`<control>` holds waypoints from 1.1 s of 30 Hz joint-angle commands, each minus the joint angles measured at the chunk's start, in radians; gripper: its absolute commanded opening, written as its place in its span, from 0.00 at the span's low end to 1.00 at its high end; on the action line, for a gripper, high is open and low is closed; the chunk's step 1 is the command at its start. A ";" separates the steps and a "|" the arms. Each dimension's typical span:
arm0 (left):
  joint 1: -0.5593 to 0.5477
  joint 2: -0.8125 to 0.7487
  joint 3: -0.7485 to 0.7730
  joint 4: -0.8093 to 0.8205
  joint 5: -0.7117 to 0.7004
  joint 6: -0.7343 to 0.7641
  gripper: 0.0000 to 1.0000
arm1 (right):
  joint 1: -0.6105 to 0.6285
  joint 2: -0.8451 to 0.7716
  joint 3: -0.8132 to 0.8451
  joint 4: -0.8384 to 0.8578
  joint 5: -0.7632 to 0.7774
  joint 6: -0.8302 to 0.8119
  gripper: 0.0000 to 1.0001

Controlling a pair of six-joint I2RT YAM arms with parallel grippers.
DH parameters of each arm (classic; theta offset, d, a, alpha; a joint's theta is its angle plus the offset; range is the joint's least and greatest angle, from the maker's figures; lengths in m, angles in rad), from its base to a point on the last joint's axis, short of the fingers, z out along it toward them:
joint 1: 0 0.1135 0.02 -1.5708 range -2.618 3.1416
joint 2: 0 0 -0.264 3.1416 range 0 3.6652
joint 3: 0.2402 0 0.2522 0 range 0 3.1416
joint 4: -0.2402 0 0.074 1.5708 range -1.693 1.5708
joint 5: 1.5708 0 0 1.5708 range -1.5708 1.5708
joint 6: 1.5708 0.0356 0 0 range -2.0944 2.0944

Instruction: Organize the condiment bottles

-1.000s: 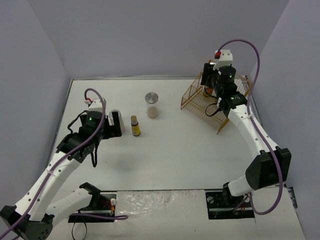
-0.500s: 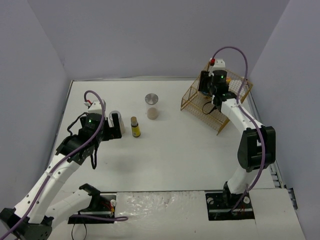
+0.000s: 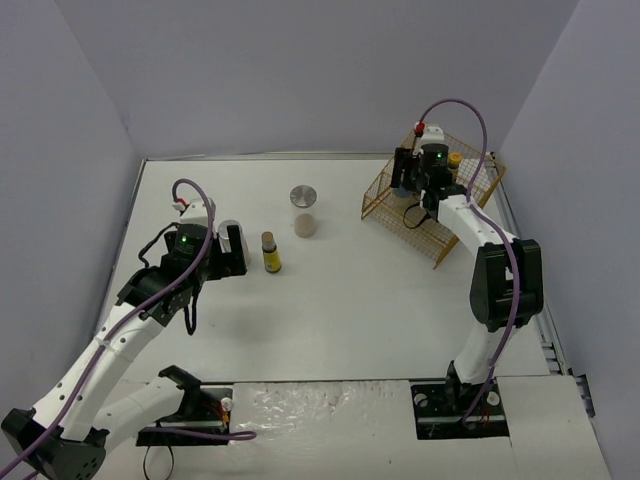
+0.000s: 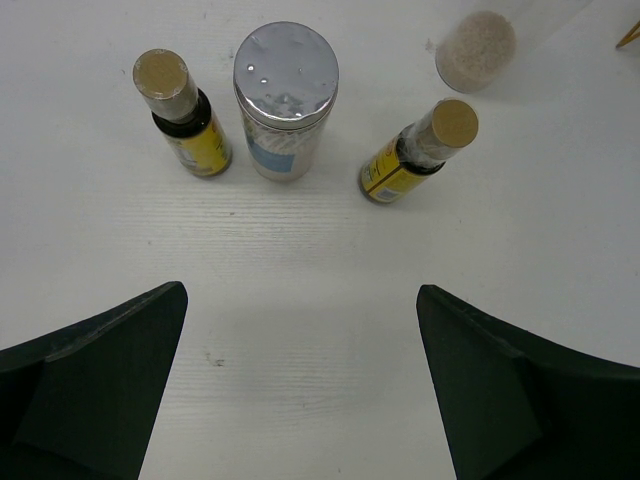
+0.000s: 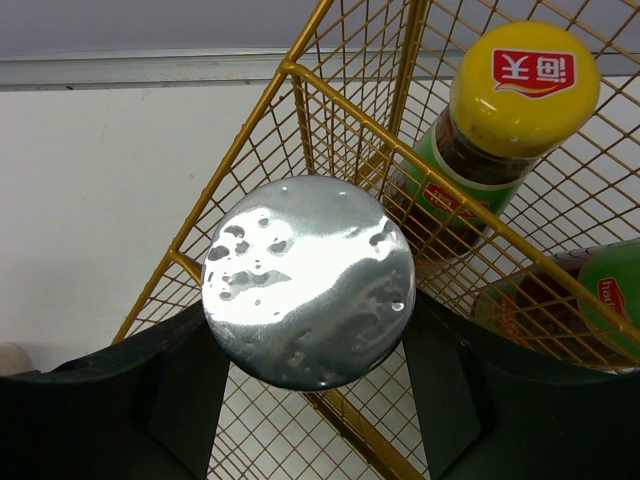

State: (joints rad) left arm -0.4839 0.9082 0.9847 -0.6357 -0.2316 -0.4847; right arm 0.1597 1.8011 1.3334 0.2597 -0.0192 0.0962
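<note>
Right gripper (image 5: 308, 340) is letting go of a silver-lidded jar (image 5: 308, 270) at the corner rim of the gold wire basket (image 5: 240, 150), beside a yellow-capped bottle (image 5: 500, 130) standing inside it; left gripper (image 4: 302, 330) gapes wide over the bench (image 4: 300, 250), facing a second lidded jar (image 4: 285, 100) standing between two slim brown bottles (image 4: 185, 120) (image 4: 415, 150).

Seven condiment bottles (image 3: 270, 252) show: three pale silver-lidded jars (left jar (image 4: 286, 100), middle jar (image 3: 303, 210), right jar (image 5: 308, 282)) and four slim dark bottles, two tan-capped bottles (image 4: 185, 115) on the bench (image 3: 350, 300), two green-labelled bottles (image 5: 522, 85) in the one gold wire basket (image 3: 385, 195) far right.
</note>
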 commanded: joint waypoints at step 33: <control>0.007 0.013 0.040 0.040 0.004 -0.009 0.97 | 0.381 -0.062 0.139 -0.025 -0.282 -0.134 1.00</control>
State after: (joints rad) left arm -0.4839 0.9295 0.9833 -0.6262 -0.2247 -0.4862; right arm 0.4865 1.6750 1.4345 0.1692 -0.2563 -0.0141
